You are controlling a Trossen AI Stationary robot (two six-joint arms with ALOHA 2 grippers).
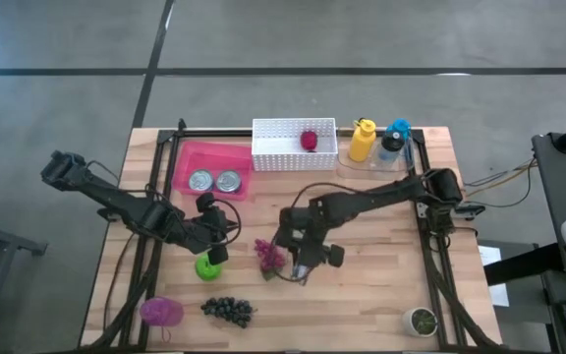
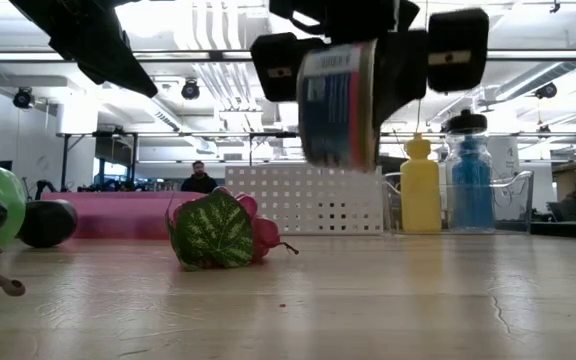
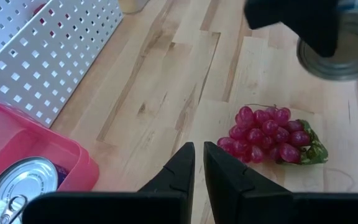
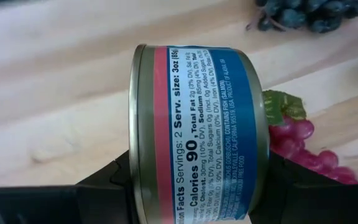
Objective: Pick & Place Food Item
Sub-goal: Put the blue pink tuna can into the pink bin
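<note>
Hanging above the middle of the wooden desk, the right gripper is clamped on a small food can, lifted clear of the surface. The can sits between the two fingers with one finger on each flat end, so its short axis runs from finger to finger and its curved, labelled wall faces the wrist camera. In the low view the can is tipped on its side, its round ends facing sideways and its red-and-blue label facing the camera, with open air beneath it. The left wrist view catches one round metal end of the can from farther off.

Directly below and just beside the held can lies a bunch of red grapes with a green leaf, resting on the desk. A bunch of dark grapes lies nearer the front edge, with a purple item beside it.

The left gripper has its fingers drawn together on nothing, high over the desk just left of the red grapes, close to a green apple.

At the back stand a pink tray holding two more cans, a white perforated basket with a red item inside, and a yellow bottle next to a blue-capped bottle.
</note>
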